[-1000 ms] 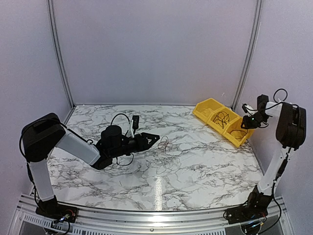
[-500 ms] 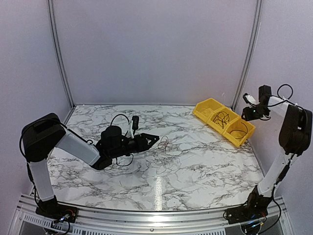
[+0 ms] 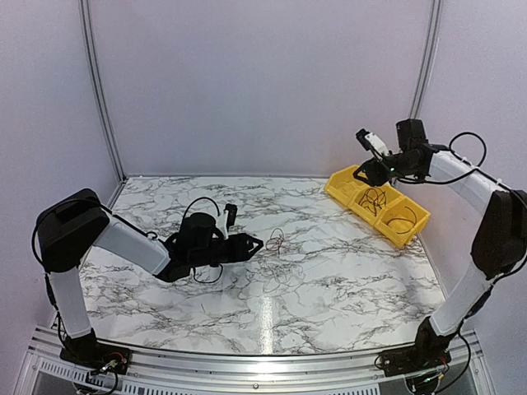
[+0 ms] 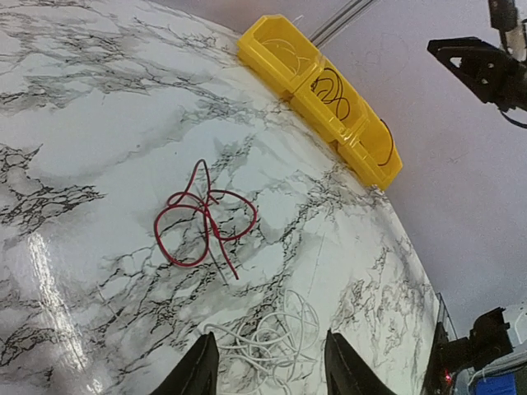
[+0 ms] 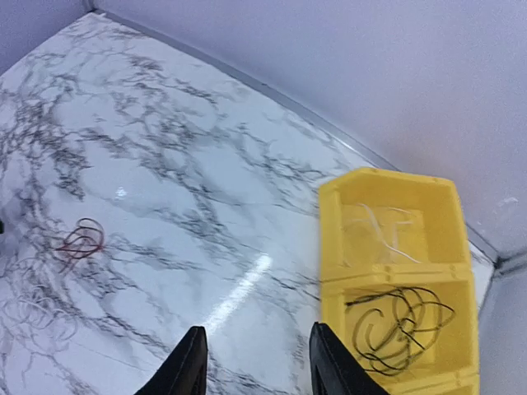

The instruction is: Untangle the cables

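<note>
The right claw (image 5: 257, 329), fingers apart and holding nothing, has swung off the right end of the yellow bin (image 5: 329, 247) and now hangs above its left end, at the upper right of the top view. The left claw (image 4: 269, 337), also parted and empty, has dipped slightly. It points at the red cable (image 4: 202, 222) and white cable (image 4: 276, 346) mid-table (image 4: 82, 123). A black cable (image 5: 399, 325) lies in the bin's middle compartment. Sorting looks partly done, with the red and white loops probably next.

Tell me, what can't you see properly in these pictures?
Left wrist view: the white cable is partly behind the left claw and cut by the bottom edge.
Right wrist view: the yellow bins are cut off at the bottom edge.
Top view: the white cable is too faint against the marble table.
</note>
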Motion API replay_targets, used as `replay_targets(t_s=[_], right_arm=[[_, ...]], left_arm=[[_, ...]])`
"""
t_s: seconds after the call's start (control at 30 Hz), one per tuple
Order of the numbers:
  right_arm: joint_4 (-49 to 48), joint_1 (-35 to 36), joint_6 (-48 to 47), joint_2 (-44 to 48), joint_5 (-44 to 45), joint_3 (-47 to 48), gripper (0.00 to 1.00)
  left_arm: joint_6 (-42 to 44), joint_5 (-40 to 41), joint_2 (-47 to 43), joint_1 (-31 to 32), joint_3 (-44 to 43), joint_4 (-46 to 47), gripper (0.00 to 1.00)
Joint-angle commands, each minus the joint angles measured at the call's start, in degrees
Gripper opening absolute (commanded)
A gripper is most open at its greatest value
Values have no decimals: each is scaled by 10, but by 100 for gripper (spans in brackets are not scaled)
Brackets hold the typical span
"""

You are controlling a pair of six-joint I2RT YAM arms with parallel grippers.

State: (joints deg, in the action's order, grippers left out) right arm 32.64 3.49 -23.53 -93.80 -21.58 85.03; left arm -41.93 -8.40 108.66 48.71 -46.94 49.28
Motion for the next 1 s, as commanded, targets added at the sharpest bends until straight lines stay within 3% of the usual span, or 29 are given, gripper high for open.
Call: replay_targets(t_s=[0.0,0.27,0.47,0.67,0.97], right_arm=[[-36,75,-6,4,-120,-41,42],[-22,150,-37,-61,-162,-73,32],[7,167,-72,-78,-216,-91,33],[4,187,-76,-106,-196,-97,37],[10,190,-73,-123,-183,-91,38]], left_arm=[[55,28,-18,0,-46,-114,45],[125,47,24,-8,-141,-223,43],[120,40,40,-11,-168,-242,43],[113,24,54,-11,-176,-250,45],[156,14,119,-30,-256,-293,43]])
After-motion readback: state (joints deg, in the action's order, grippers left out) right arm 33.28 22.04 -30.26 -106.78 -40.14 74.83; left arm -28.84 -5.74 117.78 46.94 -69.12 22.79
